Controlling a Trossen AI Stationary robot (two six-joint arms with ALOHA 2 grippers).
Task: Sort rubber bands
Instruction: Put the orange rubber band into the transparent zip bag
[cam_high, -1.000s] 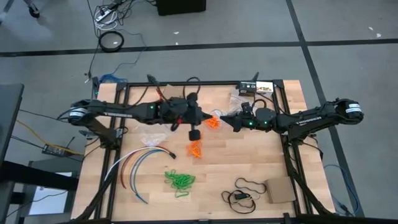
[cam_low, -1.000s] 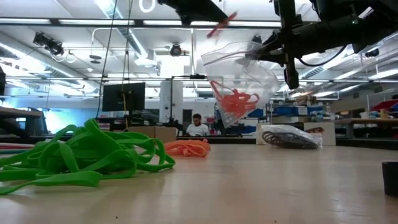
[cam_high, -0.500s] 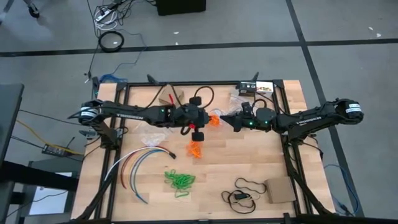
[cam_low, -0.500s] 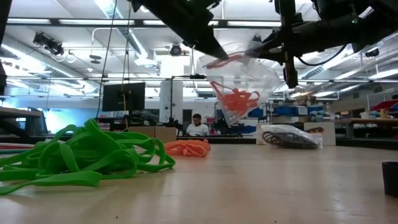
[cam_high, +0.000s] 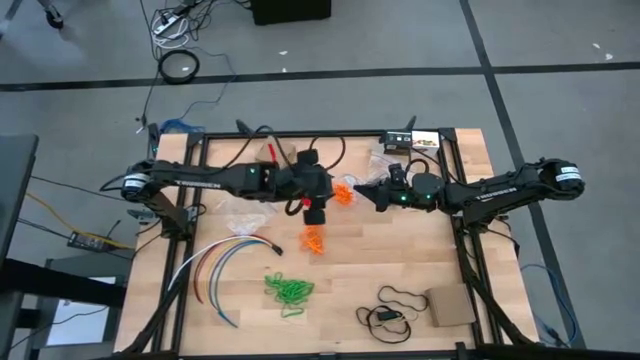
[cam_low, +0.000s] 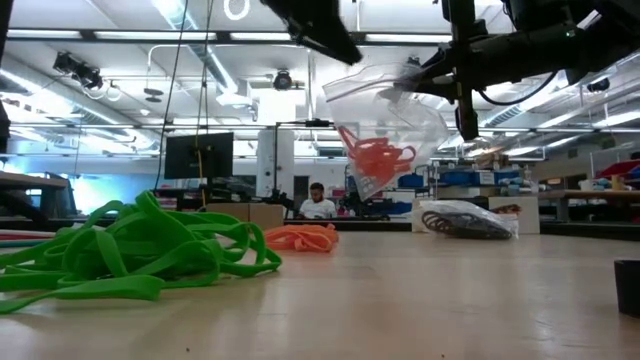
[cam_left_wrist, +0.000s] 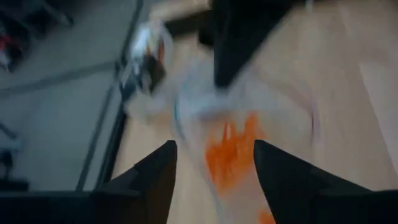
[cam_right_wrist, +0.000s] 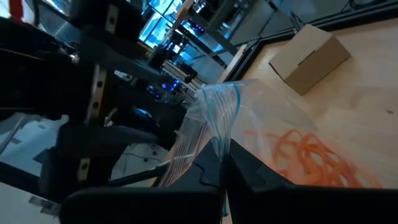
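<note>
A clear zip bag (cam_low: 392, 120) with orange rubber bands (cam_low: 378, 160) in it hangs above mid-table, my right gripper (cam_high: 368, 192) shut on it. My left gripper (cam_left_wrist: 214, 171) is open and holds nothing. It hovers above and left of the bag's mouth (cam_high: 345, 190), pointing slantwise down at it. More orange bands (cam_high: 315, 240) lie loose in a heap on the table. A green heap (cam_high: 288, 290) lies nearer the front edge. Dark bands sit in another clear bag (cam_low: 468, 220) lying on the table at the far side. My right gripper pinches the bag's upper rim by the zip strip (cam_right_wrist: 214, 134) between its two fingers. It comes in level from the table's right side. The bag hangs below the hold, mouth gaping, clear of the table.
Long coloured cables (cam_high: 225, 262) curve at the front left. A black cord loop (cam_high: 400, 298) and a cardboard piece (cam_high: 452, 306) lie at the front right. A small box (cam_high: 425, 141) stands at the far edge, and a further clear bag (cam_high: 245, 220) lies under the left arm.
My left gripper, carrying one orange band, tipped down to the bag's mouth and let the band go. It has since drawn back up and holds nothing. The bag has swayed slightly in my right gripper's hold.
</note>
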